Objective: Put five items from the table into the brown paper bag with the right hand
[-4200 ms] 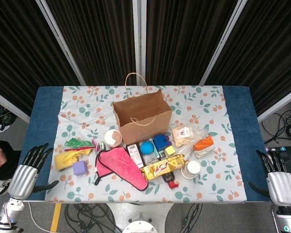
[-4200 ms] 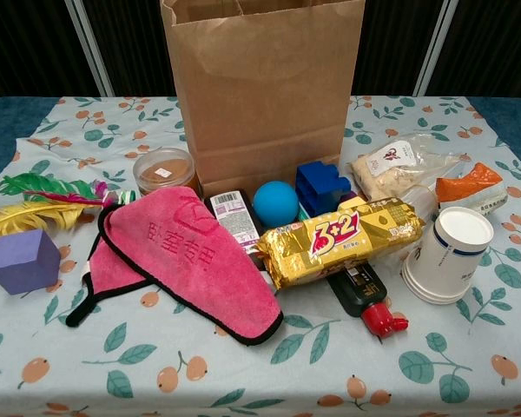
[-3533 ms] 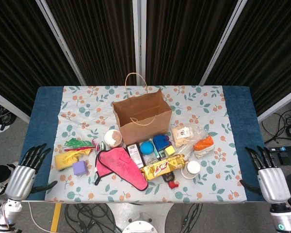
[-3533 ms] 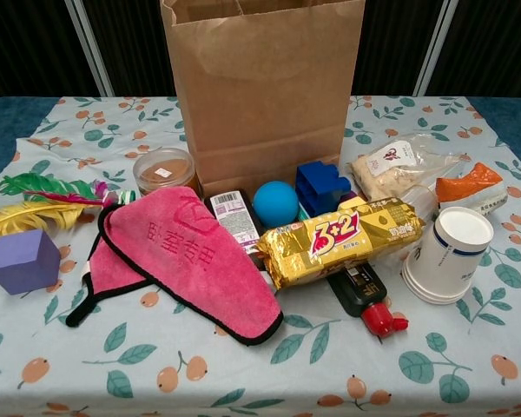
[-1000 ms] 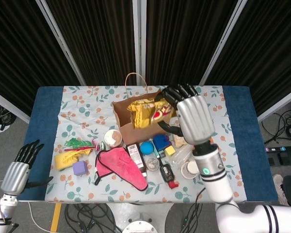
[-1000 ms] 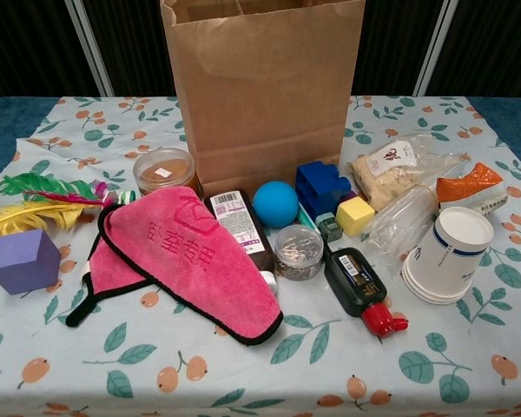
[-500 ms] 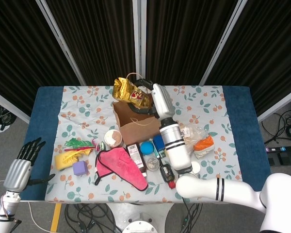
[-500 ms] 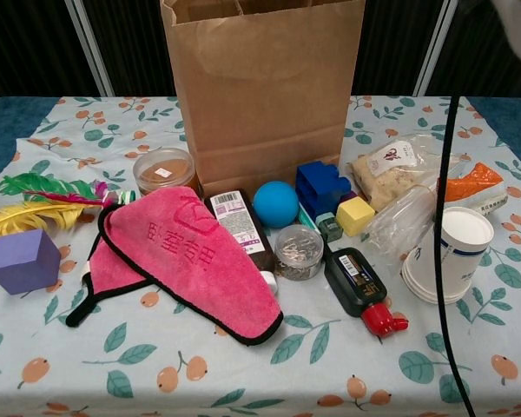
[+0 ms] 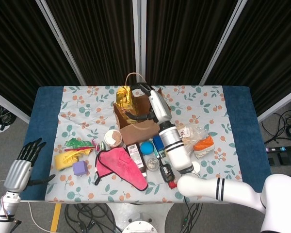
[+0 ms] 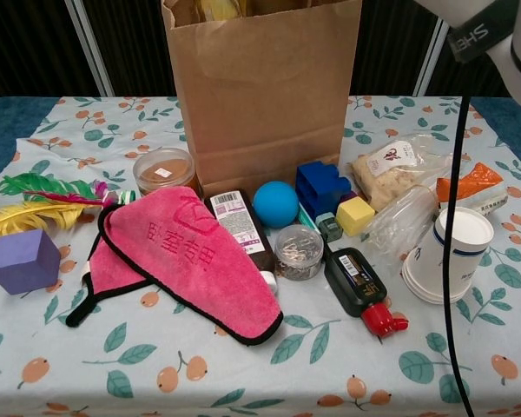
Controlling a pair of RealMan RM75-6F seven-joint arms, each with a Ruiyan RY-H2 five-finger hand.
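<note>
Above the brown paper bag (image 9: 141, 127), right-hand fingers (image 9: 139, 90) clasp the gold packet (image 9: 123, 97).

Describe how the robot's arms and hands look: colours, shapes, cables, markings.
The right arm is glossy white and tubular, with black bands near a joint and a silver cylindrical forearm. A thin black cable hangs from it, and dark lettering marks its shell in the chest view. The left hand has a ribbed silver palm and black fingers. The right hand looks grey and black.

right arm stretched forward, right hand (image 9: 141, 103) fingers curled, left hand (image 9: 20, 170) spread, low at side
</note>
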